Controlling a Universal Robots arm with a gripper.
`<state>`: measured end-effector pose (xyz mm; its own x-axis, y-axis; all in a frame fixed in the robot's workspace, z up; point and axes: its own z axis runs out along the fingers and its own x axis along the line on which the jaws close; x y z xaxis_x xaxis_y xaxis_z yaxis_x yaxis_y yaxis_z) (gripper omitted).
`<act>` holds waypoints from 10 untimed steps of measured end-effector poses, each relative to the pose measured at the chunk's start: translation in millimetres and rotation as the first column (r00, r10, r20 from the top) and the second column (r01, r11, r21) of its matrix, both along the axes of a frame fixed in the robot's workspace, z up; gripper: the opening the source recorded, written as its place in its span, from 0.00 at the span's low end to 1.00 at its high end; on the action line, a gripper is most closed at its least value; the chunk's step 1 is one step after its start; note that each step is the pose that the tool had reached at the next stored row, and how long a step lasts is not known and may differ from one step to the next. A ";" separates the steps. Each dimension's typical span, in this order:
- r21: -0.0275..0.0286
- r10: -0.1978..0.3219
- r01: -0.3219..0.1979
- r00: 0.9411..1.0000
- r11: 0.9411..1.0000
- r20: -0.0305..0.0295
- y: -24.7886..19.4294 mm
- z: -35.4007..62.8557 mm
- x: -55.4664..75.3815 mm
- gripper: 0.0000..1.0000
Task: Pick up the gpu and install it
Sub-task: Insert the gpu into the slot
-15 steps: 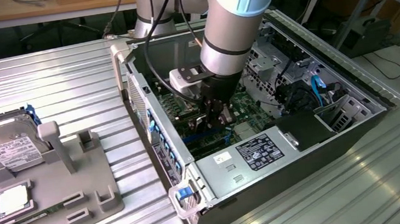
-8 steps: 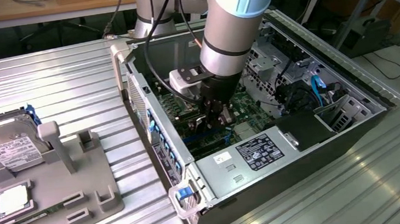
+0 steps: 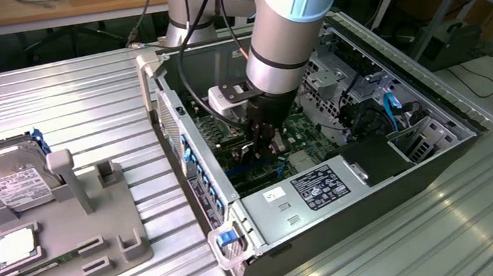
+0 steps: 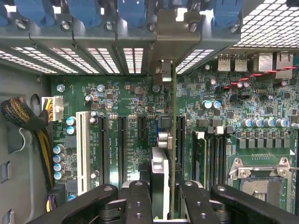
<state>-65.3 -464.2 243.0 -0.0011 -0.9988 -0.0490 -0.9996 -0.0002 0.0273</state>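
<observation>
gpu (image 4: 173, 154) is edge-on between the gripper (image 4: 163, 207) fingers (image 4: 136, 200), which pinch it across its two flat faces near the upper edge, jaws closed onto the card, not spread

We judge it light and stiff but fragile: bare board, small parts, exposed contact edge. Best hold in our view is the flat faces or the bracket end, never the contacts. Any side load could twist it in the pads

Card stands upright over the motherboard (image 4: 131, 135), in line with one of the black slots, just beside the memory slots (image 4: 210, 154). We can't tell if it's seated

Its silver bracket (image 4: 164, 70) is up at the vented rear wall (image 4: 93, 58)

Exterior view: arm reaches down inside the PC case (image 3: 462, 127). Hard drive (image 3: 6, 181) sits on the grey fixture (image 3: 101, 226), well apart on that view's left
</observation>
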 end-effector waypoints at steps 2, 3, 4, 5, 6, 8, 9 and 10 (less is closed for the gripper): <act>0.000 0.000 0.000 1.000 1.000 0.000 0.0 0.0 -0.1 0.29; 0.000 0.000 0.000 1.000 1.000 0.000 0.0 0.0 -0.1 0.29; 0.000 0.001 -0.001 1.000 1.000 0.000 -0.1 -0.1 -0.1 0.29; 0.000 0.001 -0.001 1.000 1.000 0.000 -0.1 -0.4 -0.2 0.29; 0.000 0.001 -0.001 1.000 1.000 0.000 -0.1 -0.5 -0.1 0.29; 0.000 0.002 -0.002 1.000 1.000 0.000 0.0 -0.6 0.6 0.29; 0.000 0.003 -0.003 1.000 1.000 0.000 -0.1 -0.6 0.9 0.29; 0.000 0.004 -0.004 1.000 1.000 0.000 0.0 -0.6 1.7 0.29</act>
<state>-63.7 -464.3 242.4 0.0033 -0.9988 -0.0490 -0.9996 -0.0047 0.0273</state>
